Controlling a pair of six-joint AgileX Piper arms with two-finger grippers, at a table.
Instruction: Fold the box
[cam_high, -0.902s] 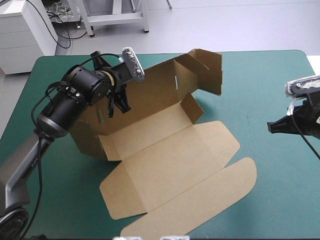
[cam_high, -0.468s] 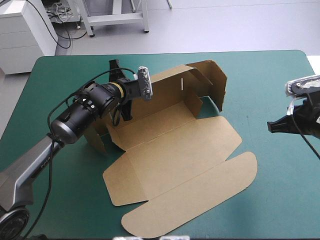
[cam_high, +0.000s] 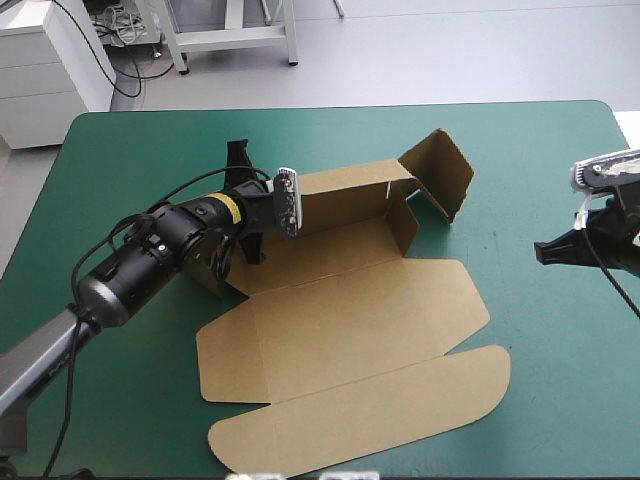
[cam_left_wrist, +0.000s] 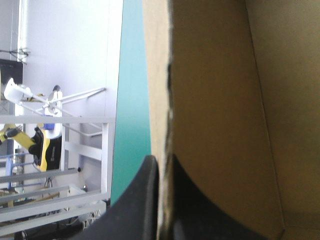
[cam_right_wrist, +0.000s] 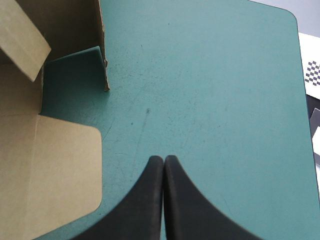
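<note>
Brown box (cam_high: 350, 310) mid-table: rear wall raised, right end flap upright, floor and lid flat. The left gripper (cam_left_wrist: 161, 162) pinches the rear wall's left end; its arm (cam_high: 150, 260) hides that corner. The right gripper (cam_right_wrist: 163, 159), pressed together, hangs over teal-green cover (cam_high: 520, 150), well apart.

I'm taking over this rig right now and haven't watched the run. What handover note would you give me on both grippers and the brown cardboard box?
Left gripper: shut on the brown cut-board box, pinching the edge of its raised back wall.
Right gripper: shut, empty, over the bare teal-green table cover to the right of the box.
Box: mid-table; left end hidden under the arm.
Done: back wall and right end flap stand up.
Left: lid panels lie flat toward the near edge; remaining walls need raising and tucking.
</note>
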